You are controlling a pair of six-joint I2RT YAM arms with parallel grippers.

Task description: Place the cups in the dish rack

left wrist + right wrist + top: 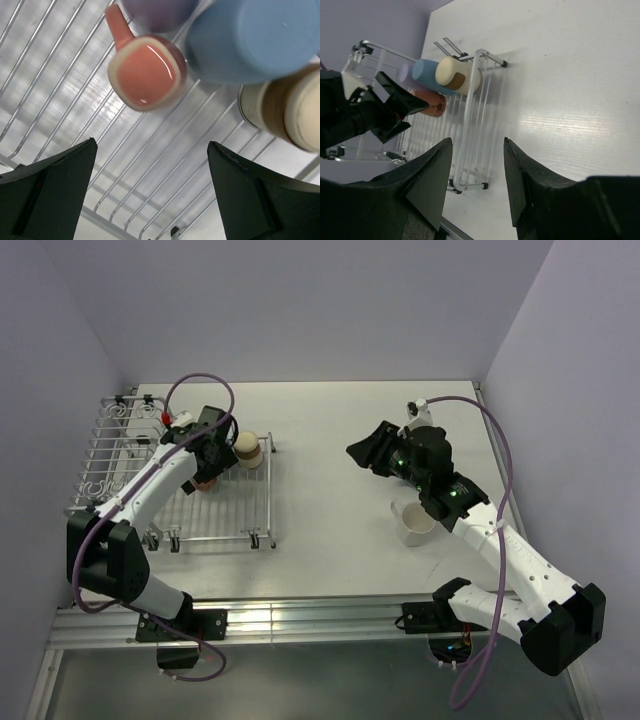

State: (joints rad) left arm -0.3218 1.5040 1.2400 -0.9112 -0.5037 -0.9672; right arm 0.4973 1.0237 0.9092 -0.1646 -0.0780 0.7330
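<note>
The silver wire dish rack stands at the left. Four cups sit upside down at its far right end: lavender, salmon-pink, blue and cream with a tan band. My left gripper is open and empty above the rack wires, just short of the salmon cup. In the top view it hides most of these cups; the cream cup shows. My right gripper is open and empty above the table's middle. A pale cup with a white inside stands upright under the right arm. No steel cup is in view.
The right wrist view shows my right gripper over bare table, with the rack, the cups and the left gripper beyond it. Purple cables loop off both arms. Walls close in the table's left, back and right sides.
</note>
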